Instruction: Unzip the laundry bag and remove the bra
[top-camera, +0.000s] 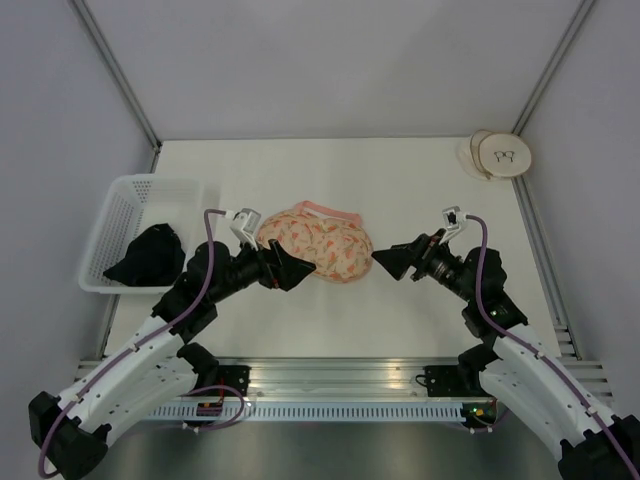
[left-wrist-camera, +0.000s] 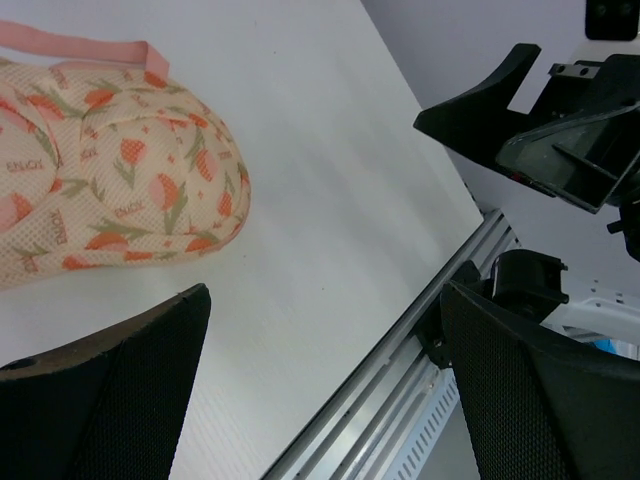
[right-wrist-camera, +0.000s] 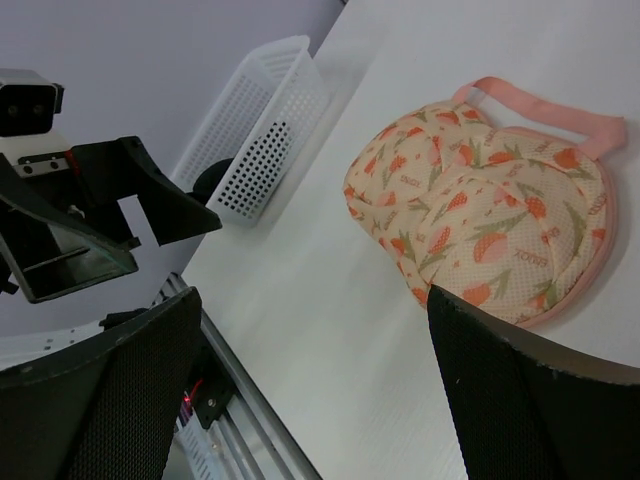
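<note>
The laundry bag (top-camera: 315, 243), a peach-pink double-dome pouch with orange prints and pink trim, lies mid-table. It also shows in the left wrist view (left-wrist-camera: 110, 190) and the right wrist view (right-wrist-camera: 490, 240). No opening shows in it. The bra is not in view. My left gripper (top-camera: 293, 270) is open and empty, just at the bag's near-left edge; the left wrist view (left-wrist-camera: 325, 340) shows bare table between its fingers. My right gripper (top-camera: 393, 262) is open and empty, just right of the bag, and its right finger (right-wrist-camera: 530, 400) overlaps the bag's edge in the right wrist view.
A white lattice basket (top-camera: 125, 215) at the left holds a black garment (top-camera: 150, 255); the basket also shows in the right wrist view (right-wrist-camera: 255, 130). A round beige object (top-camera: 500, 155) sits at the back right corner. An aluminium rail (top-camera: 340, 375) runs along the near edge.
</note>
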